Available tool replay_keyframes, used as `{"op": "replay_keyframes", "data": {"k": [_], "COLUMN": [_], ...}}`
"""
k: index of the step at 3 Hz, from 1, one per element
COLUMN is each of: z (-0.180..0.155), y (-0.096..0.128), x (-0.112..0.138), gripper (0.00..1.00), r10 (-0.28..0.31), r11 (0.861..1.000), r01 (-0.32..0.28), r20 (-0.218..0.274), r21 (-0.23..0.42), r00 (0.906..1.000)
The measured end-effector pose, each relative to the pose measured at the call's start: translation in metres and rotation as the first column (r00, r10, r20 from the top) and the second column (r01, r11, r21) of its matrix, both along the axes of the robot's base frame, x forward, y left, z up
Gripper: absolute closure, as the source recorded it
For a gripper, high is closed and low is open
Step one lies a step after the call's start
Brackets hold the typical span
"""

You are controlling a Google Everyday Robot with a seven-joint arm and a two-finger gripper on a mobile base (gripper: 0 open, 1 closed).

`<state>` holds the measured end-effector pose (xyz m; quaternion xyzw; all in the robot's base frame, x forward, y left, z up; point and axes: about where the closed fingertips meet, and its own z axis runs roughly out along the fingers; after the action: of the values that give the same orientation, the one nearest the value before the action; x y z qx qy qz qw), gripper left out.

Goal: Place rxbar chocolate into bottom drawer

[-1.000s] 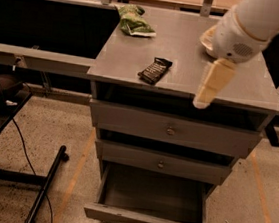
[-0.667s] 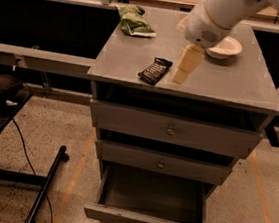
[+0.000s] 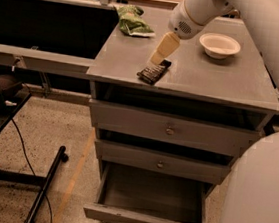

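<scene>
The rxbar chocolate (image 3: 153,71) is a flat black bar lying on the grey cabinet top (image 3: 208,78), near its front left edge. My gripper (image 3: 159,56) hangs from the white arm and sits just above the far end of the bar, pointing down and to the left. The bottom drawer (image 3: 148,220) is pulled out below, and its deep box shows nothing inside. The two upper drawers are pushed in.
A green snack bag (image 3: 133,23) lies at the back left of the cabinet top. A white bowl (image 3: 219,45) stands at the back right. My white arm and base fill the right side. A black stand with cables (image 3: 6,133) is on the floor at left.
My gripper has swung left across the cabinet top, from the right front edge to just over the black bar. The bowl, hidden before, now shows.
</scene>
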<state>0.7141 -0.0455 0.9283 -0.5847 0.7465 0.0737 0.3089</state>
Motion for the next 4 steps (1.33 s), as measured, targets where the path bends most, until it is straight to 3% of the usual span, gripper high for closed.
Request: {"op": "replay_keyframes", "data": {"k": [2, 3, 4], "z": [-0.011, -0.022, -0.035], "y": [0.002, -0.001, -0.005], "x": [0.007, 0.014, 0.021], "gripper": [0.0, 0.0, 0.0], "r10": [-0.017, -0.053, -0.105], "r11": [0.999, 0.998, 0.994], "r01": [0.016, 0.051, 0.102], "r20": [0.009, 0.049, 0.058], "r21": [0.028, 0.045, 0.049], "r00": [0.9998, 0.9974, 0.9928]}}
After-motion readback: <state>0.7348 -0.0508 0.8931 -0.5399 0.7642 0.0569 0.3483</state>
